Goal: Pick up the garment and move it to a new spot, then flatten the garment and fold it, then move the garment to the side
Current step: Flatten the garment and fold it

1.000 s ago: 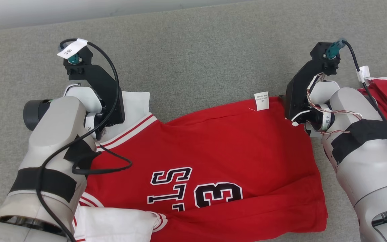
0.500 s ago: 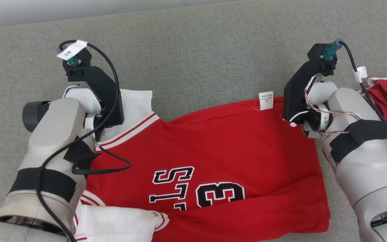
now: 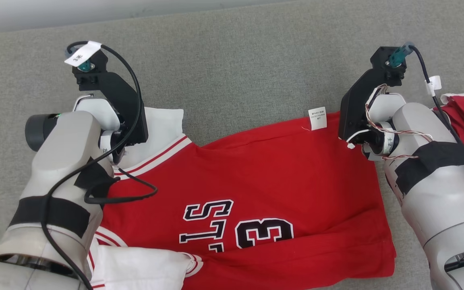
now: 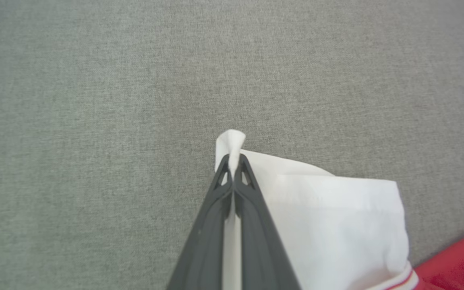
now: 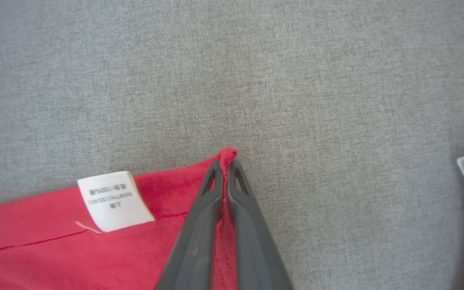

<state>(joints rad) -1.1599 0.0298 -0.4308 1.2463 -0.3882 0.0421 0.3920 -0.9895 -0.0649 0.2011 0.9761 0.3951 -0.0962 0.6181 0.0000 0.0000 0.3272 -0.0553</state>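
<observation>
**Garment [image 3: 256, 177] now pinched at both far corners**

It lies spread red on the grey surface [image 3: 232, 60]. Just right of its care label [image 5: 113, 200], the right gripper [image 5: 226, 163] has snapped closed within the last second, nipping the hem corner [image 5: 228, 153]. Well left of that label, the left gripper [image 4: 232, 161] is clamped on the white sleeve [image 4: 336, 217]. With both far corners held, the fold can likely begin.

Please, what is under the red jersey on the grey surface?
The grey surface shows along the visible edges of the red jersey, so it very likely continues beneath. Whether anything else lies under it cannot be seen: the cloth covers that area completely.
</observation>
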